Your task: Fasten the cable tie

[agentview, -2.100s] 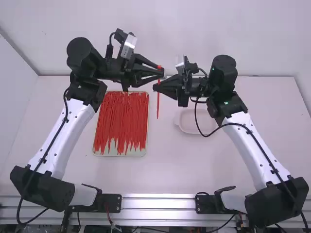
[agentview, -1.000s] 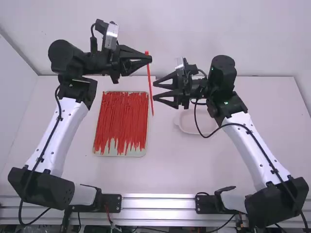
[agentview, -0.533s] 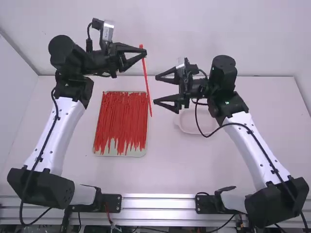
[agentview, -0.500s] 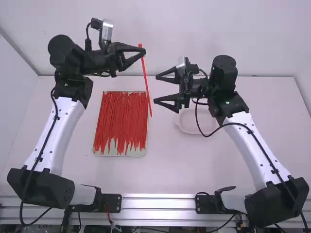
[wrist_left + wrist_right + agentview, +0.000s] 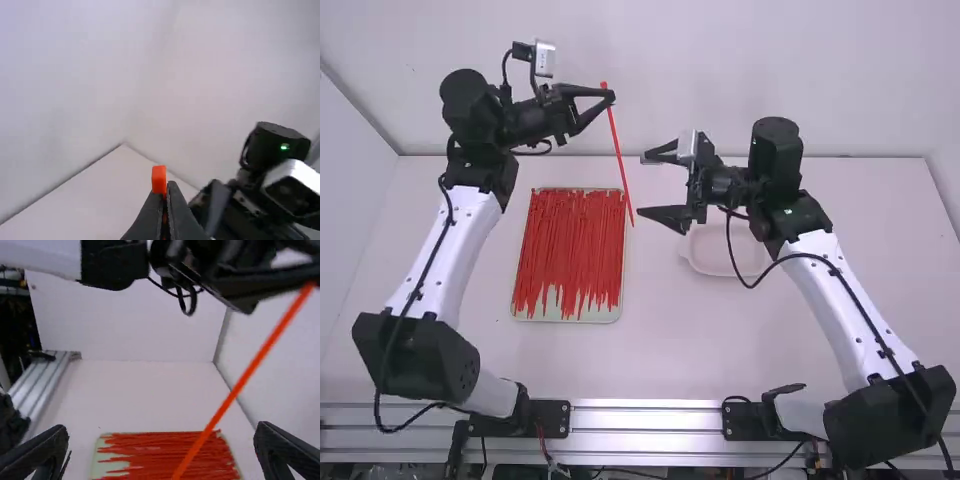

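My black left gripper (image 5: pixel 607 96) pinches the head end of a thin red plastic cable tie (image 5: pixel 619 160) high above the pale tray (image 5: pixel 568 319) of spares, and my right gripper (image 5: pixel 644 187), gaping wide beside its dangling tail, may knock that springy strip aside.

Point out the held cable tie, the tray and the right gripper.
held cable tie (image 5: pixel 617 150), high view, middle of its strap.
tray (image 5: pixel 567 317), high view, near rim.
right gripper (image 5: pixel 641 186), high view, midway between its open fingertips.
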{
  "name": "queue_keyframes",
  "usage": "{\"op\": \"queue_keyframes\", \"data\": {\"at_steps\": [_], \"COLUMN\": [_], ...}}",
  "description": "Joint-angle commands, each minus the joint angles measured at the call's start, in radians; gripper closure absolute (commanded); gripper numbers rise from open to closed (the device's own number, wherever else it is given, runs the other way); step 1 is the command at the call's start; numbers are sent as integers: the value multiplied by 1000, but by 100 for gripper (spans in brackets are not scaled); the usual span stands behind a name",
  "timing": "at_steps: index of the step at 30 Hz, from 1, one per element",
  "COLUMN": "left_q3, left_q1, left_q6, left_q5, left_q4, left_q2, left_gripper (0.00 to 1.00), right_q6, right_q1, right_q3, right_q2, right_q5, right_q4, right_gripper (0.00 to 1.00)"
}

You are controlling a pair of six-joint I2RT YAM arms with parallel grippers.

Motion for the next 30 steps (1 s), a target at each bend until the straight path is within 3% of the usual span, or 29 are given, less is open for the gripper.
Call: {"op": "queue_keyframes", "data": {"at_steps": [1,8,11,23,30], "left_q3": [24,24,24,24,24], "left_q1": [13,21,24,20,20], "left_q6": [-32,-137,-322,-754,-949], "left_q5": [-26,-24,59,220,221], "left_q4": [10,-40,-42,-40,-30], "left_q2": [27,82,110,115,115], "left_gripper": [98,98,98,98,98], "right_q6": [-164,-463,-647,-929,-1323], "right_q1": [0,0,0,14,77], "right_q3": [25,25,25,25,25], "right_q2": [-19,-19,-19,-19,-19], "right_q5": [-6,-6,-10,-14,-13], "right_q4": [-14,-131,-185,-188,-188], "right_gripper": [1,1,1,1,1]}}
